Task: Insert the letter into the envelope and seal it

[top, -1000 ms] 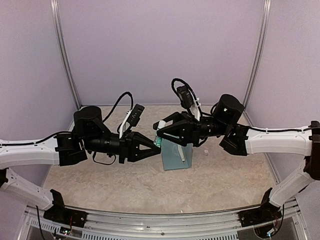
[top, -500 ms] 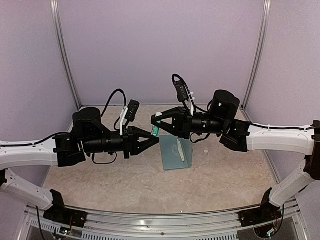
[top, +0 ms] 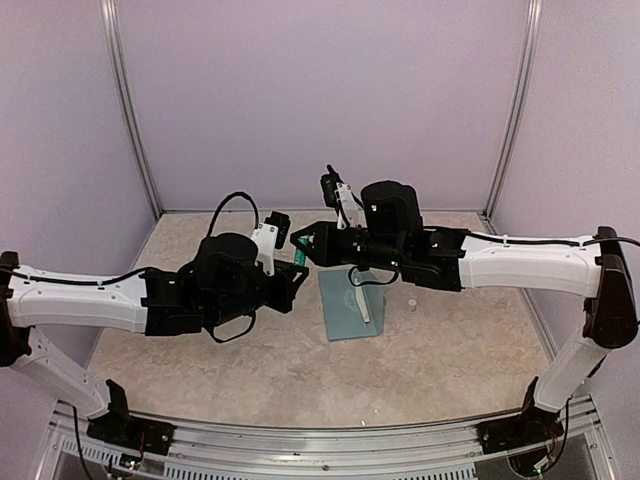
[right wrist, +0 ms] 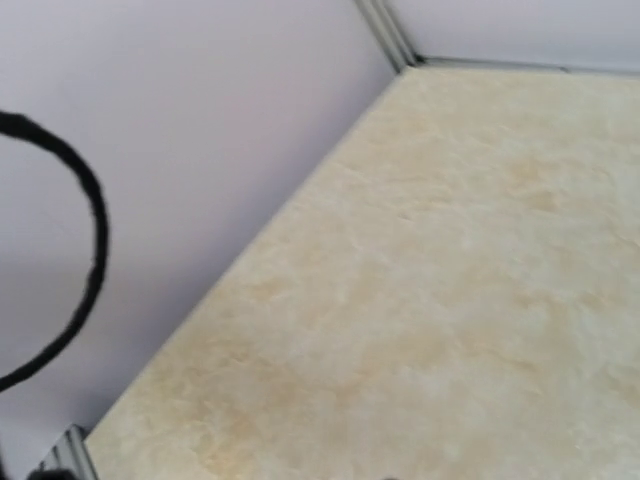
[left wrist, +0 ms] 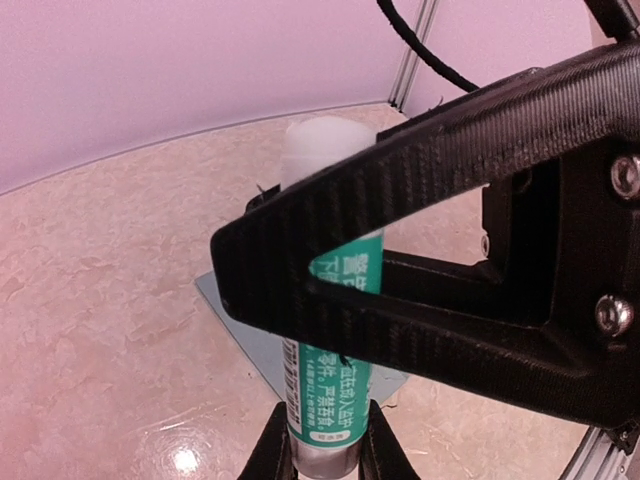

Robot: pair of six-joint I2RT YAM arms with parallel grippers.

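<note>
Left gripper (left wrist: 325,447): clenched on the bottom end of the glue stick (left wrist: 333,395), held upright above the surface (top: 450,360).
Right gripper (top: 300,245): raised, tip to tip with the left; black fingers (left wrist: 400,170) cross the stick's upper part; whether closed on it, cannot tell.
Envelope (top: 347,308): flat on the surface, mid-table, below and just right of both grippers, held by neither; white strip (top: 363,300) on its right side.

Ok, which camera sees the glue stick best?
The left wrist view. There the glue stick fills the middle, green label and white top clear, with the left gripper pinching its bottom end. The top view shows the glue stick only as a tiny green sliver. The right wrist view shows only table and wall.
</note>
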